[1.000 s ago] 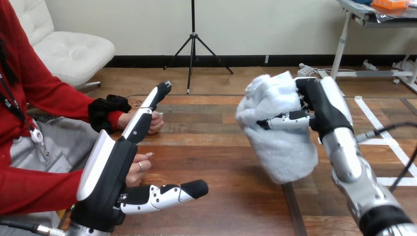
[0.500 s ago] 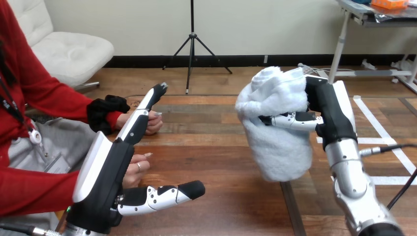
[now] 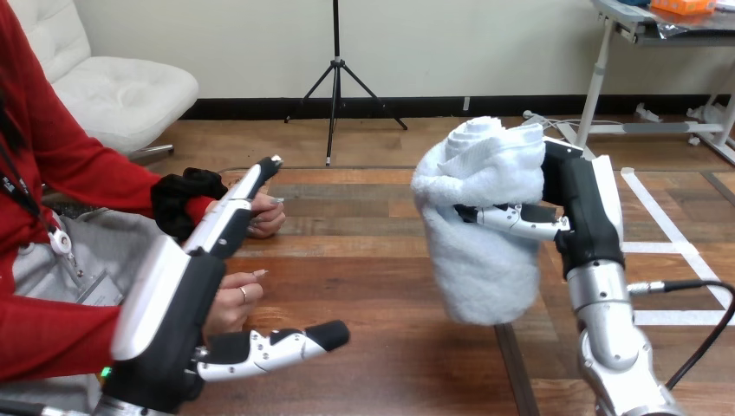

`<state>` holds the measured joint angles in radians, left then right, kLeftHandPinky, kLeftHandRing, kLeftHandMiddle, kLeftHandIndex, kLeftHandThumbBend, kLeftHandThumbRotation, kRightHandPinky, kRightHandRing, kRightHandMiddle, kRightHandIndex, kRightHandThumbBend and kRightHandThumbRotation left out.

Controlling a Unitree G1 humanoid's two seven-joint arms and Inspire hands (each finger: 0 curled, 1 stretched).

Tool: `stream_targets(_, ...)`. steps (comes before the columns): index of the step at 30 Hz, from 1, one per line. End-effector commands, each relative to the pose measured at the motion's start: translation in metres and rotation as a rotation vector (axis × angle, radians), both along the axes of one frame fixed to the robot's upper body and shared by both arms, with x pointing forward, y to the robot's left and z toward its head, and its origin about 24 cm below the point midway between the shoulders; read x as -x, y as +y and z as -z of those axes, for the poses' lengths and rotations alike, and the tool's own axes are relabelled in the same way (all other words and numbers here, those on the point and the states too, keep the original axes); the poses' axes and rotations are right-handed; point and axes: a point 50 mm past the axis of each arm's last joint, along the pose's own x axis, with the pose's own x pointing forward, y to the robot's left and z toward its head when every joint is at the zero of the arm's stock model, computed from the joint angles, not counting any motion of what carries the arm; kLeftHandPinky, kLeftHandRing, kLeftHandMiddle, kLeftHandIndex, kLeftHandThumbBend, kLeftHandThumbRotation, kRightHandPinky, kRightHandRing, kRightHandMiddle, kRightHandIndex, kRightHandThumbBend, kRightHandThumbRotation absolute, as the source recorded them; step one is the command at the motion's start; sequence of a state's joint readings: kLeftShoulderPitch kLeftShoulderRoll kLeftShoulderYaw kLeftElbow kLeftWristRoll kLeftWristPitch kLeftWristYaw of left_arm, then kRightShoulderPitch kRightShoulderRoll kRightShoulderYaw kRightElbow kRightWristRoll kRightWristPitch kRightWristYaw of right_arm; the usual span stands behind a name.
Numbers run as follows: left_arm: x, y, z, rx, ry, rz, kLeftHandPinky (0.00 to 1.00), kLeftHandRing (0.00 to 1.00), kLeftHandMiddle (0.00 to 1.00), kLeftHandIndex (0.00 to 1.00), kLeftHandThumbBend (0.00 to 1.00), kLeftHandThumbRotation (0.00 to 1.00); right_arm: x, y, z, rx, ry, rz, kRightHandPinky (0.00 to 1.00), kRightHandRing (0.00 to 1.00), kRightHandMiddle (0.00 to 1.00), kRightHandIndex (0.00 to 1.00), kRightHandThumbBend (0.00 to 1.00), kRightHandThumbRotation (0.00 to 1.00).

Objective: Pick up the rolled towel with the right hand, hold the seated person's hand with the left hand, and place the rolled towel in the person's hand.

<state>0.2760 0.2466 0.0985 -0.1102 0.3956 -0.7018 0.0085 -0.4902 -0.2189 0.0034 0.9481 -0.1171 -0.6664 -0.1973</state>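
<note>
- The robot's right hand (image 3: pixel 579 208) has fingers and thumb curled round the rolled towel (image 3: pixel 481 243), held upright over the wooden table (image 3: pixel 373 286) at the view's right.
- The left hand (image 3: pixel 178 303) is spread, fingers straight and thumb out. The person's nearer hand (image 3: pixel 236 299) lies beside its palm and the person's farther hand (image 3: pixel 267 217) by its fingertips; contact cannot be told.
- The step in hand appears to be taking the person's hand: the left fingers should close gently round one hand.
- The towel is best brought across only once that hand is steadied and open.
</note>
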Motion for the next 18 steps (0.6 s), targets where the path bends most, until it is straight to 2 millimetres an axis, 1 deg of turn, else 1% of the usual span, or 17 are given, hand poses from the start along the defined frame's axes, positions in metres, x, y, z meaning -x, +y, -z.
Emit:
stream_targets(1, -0.004, 0.004, -0.020, -0.040, -0.115, -0.027, 0.81, 0.85, 0.88, 0.92, 1.00, 0.49, -0.009, 0.010, -0.024, -0.043, -0.132, -0.015, 0.24, 0.29, 0.39, 0.44, 0.80, 0.00)
stream_targets(2, -0.004, 0.005, -0.020, -0.052, -0.118, -0.036, 0.80, 0.84, 0.87, 0.92, 1.00, 0.49, -0.008, 0.011, -0.022, -0.047, -0.130, -0.014, 0.25, 0.29, 0.39, 0.44, 0.80, 0.00)
stream_targets(3, -0.004, 0.006, -0.020, -0.059, -0.120, -0.042, 0.76, 0.82, 0.85, 0.90, 1.00, 0.47, -0.008, 0.011, -0.021, -0.050, -0.128, -0.013, 0.25, 0.29, 0.39, 0.44, 0.80, 0.00)
stream_targets(7, -0.004, 0.009, -0.022, -0.096, -0.127, -0.062, 0.71, 0.78, 0.82, 0.89, 1.00, 0.45, -0.007, 0.014, -0.017, -0.067, -0.125, -0.015, 0.25, 0.30, 0.39, 0.44, 0.80, 0.00)
stream_targets(12, -0.004, 0.014, -0.024, -0.155, -0.123, -0.090, 0.67, 0.75, 0.80, 0.87, 1.00, 0.42, -0.006, 0.018, -0.012, -0.079, -0.118, -0.026, 0.26, 0.30, 0.40, 0.45, 0.81, 0.00)
stream_targets(18, -0.005, 0.021, -0.027, -0.196, -0.108, -0.113, 0.66, 0.74, 0.80, 0.86, 1.00, 0.40, -0.005, 0.023, -0.006, -0.080, -0.098, -0.031, 0.27, 0.31, 0.39, 0.45, 0.81, 0.00)
